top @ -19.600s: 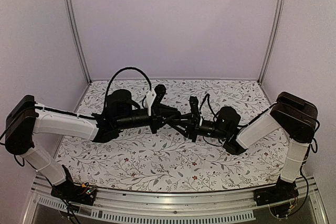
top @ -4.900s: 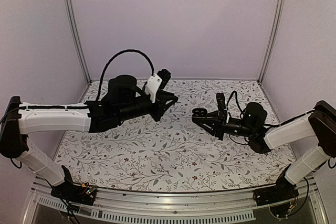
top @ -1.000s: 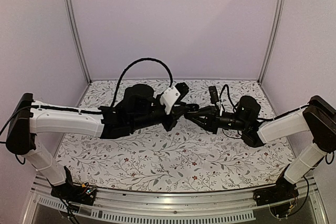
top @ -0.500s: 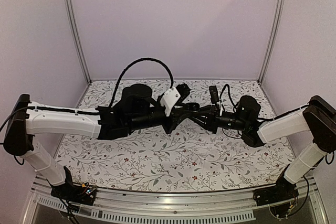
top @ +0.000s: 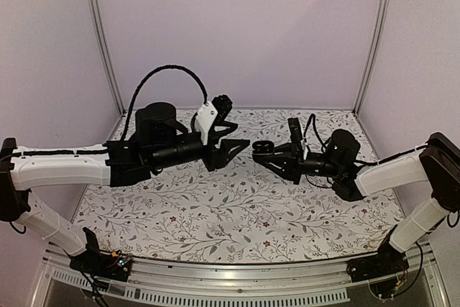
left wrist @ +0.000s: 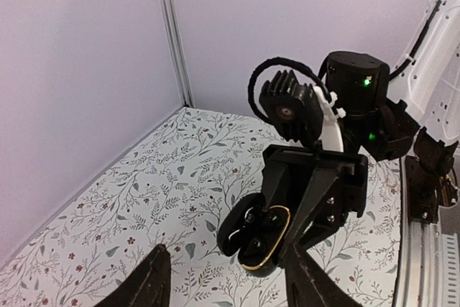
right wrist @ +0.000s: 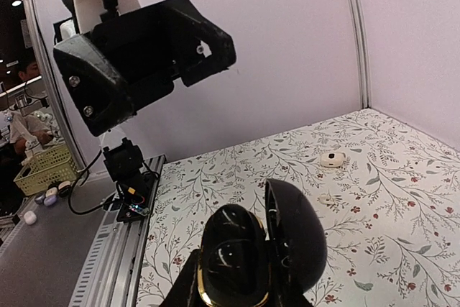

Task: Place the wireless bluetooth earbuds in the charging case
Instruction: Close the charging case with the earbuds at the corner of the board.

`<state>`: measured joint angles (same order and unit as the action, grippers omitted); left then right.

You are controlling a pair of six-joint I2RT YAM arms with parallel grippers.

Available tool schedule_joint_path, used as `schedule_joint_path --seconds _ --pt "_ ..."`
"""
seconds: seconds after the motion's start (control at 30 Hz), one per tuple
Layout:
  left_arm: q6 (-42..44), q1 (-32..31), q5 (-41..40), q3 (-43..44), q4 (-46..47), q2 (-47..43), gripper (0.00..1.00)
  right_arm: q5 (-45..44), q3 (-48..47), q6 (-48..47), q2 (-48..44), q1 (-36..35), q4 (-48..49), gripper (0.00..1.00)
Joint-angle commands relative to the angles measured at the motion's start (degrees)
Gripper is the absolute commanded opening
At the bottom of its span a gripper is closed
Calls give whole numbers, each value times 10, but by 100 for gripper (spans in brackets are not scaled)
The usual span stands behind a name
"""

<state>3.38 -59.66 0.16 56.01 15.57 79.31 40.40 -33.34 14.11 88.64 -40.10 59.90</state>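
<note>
Floral-print tablecloth [top: 215,213] beneath pale lilac walls [top: 237,34]; aluminium posts [top: 103,41] rise at the cloth's far corners, a metal rail [top: 230,278] lines its near edge, a green basket [right wrist: 44,172] sits beyond that edge.

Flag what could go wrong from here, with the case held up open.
1. The right gripper holds the charging case above the table, lid open; a slip would drop it and could spill the earbuds inside.
2. Whether they are fully seated is unclear; closing the lid could jam.
3. The open left gripper is close and could knock the case.
</note>
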Motion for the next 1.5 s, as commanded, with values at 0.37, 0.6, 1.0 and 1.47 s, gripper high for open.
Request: schedule_joint_path --seconds 0.37,0.6,1.0,1.47 --pt "10 36 249 -43 -2 -21 65 131 0 -72 -45 0 -21 0" --pt "39 32 250 -55 24 6 70 155 -6 -57 -44 -6 -32 0" --pt "67 14 251 -4 -11 65 67 160 -22 -48 -32 -16 -54 0" --pt "143 -45 193 -26 -19 30 61 152 -31 -7 1 -16 -36 0"
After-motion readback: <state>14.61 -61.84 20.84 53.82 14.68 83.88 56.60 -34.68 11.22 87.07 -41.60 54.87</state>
